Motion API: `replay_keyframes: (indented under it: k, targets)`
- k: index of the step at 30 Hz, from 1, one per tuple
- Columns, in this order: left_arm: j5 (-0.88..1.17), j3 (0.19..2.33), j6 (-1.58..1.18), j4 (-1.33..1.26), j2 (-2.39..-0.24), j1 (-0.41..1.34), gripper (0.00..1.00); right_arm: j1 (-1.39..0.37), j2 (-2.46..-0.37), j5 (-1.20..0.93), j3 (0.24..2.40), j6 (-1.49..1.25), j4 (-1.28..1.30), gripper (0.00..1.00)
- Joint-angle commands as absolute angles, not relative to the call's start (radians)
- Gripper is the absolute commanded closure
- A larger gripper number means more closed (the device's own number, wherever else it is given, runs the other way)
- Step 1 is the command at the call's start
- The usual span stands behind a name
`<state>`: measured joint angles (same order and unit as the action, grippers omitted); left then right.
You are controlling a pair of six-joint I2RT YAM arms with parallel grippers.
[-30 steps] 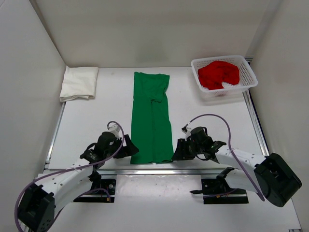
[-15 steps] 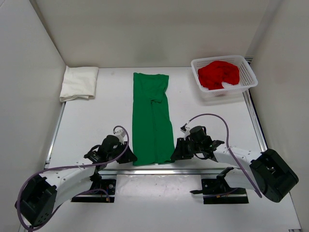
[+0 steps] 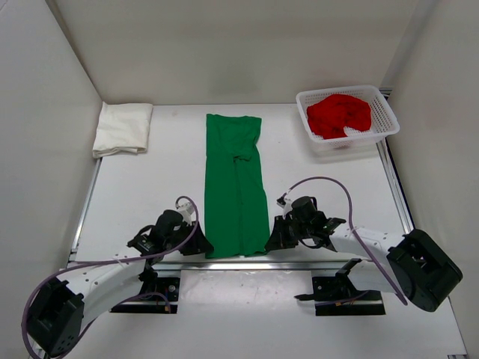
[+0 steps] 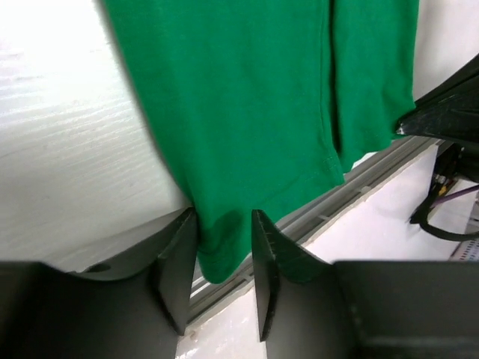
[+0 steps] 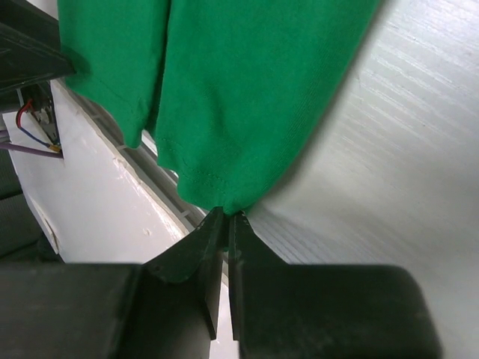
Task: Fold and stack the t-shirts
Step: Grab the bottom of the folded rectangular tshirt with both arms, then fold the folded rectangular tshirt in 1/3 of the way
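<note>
White walls box in a pale bench (image 3: 150, 187), and the green t-shirt (image 3: 236, 179) lies down its middle as a long narrow strip, sides already turned in, its near hem reaching the metal rail at the front edge. A second ago both hands stood spread just outside the two near corners. Now each has moved in onto its corner. The right hand (image 5: 227, 217) has pressed together and pinches the very tip of the right corner, the cloth rising straight out of the closed tips. The left hand (image 4: 222, 224) has closed only partway: its fingers (image 4: 176, 262) stand on either side of the left corner with green cloth filling the gap, but the views do not show whether they truly bite it.

This looks like a straightening of the shirt, with the near hem to be tugged toward the front edge. An uneven grip is the risk, since one corner could slip as the other is pulled.

The cream-white t-shirt (image 3: 122, 129) sits folded at the far left, a likely base for the stack. The red t-shirt (image 3: 338, 114) lies crumpled in the white basket (image 3: 385, 120) at the far right, not yet folded
</note>
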<state>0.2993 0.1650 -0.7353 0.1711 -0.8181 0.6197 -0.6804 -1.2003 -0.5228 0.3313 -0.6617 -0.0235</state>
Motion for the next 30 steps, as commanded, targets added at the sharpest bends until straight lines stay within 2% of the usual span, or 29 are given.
replay_keyframes:
  k: [1, 4, 8, 12, 15, 18, 21, 26, 30]
  targets:
    - [0.296, 0.120, -0.709, 0.310, -0.816, 0.611, 0.61, -0.684, -1.172, -0.523, 0.351, -0.649, -0.026, 0.98]
    - [0.296, 0.129, -0.715, 0.305, -0.836, 0.629, 0.68, -0.690, -1.172, -0.520, 0.353, -0.653, -0.018, 0.98]
    - [0.305, 0.121, -0.719, 0.288, -0.858, 0.649, 0.69, -0.687, -1.173, -0.517, 0.356, -0.646, -0.021, 1.00]
    - [0.324, 0.136, -0.710, 0.325, -0.842, 0.643, 0.83, -0.699, -1.163, -0.515, 0.370, -0.644, -0.005, 1.00]
    - [0.379, 0.214, -0.706, 0.399, -0.784, 0.595, 0.89, -0.712, -1.152, -0.519, 0.406, -0.626, 0.060, 1.00]
    - [0.440, 0.326, -0.669, 0.430, -0.775, 0.436, 0.90, -0.664, -1.157, -0.509, 0.503, -0.571, 0.127, 1.00]
    - [0.442, 0.418, -0.624, 0.399, -0.880, 0.338, 0.90, -0.571, -1.208, -0.555, 0.618, -0.511, 0.138, 1.00]
    - [0.338, 0.580, -0.617, 0.263, -1.144, 0.379, 0.90, -0.479, -1.389, -0.552, 0.846, -0.436, 0.130, 1.00]
    - [0.292, 0.718, -0.633, 0.193, -1.307, 0.341, 0.91, -0.411, -1.563, -0.543, 1.021, -0.405, 0.123, 1.00]
